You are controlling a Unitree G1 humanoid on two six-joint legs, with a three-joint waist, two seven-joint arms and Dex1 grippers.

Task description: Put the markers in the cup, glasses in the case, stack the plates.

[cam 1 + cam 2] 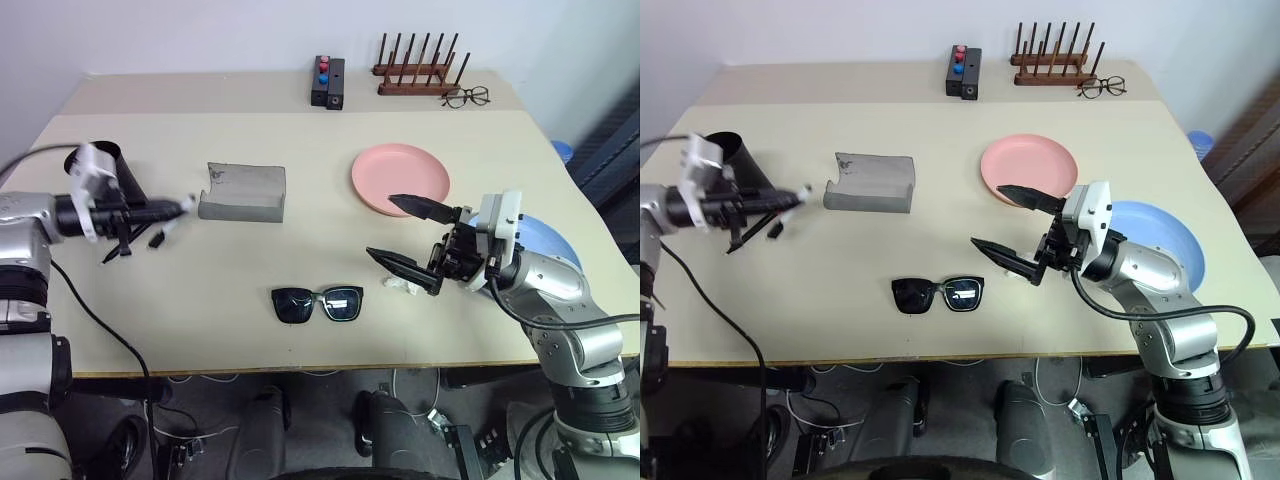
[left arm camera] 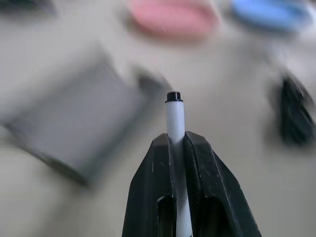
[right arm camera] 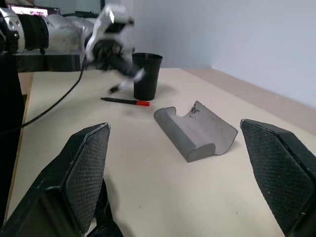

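White-bodied, with a black end, one marker was clamped between the closed fingers of the left gripper, its long axis slanted across the fingers and its tip pointed down, the grey case just beyond. The black cup stood close behind that gripper, upright. The second marker, red-capped, was laid flat on the table beside the cup. The right gripper was held wide open and empty, aimed at the case; the sunglasses lay below it, the pink plate and blue plate alongside.
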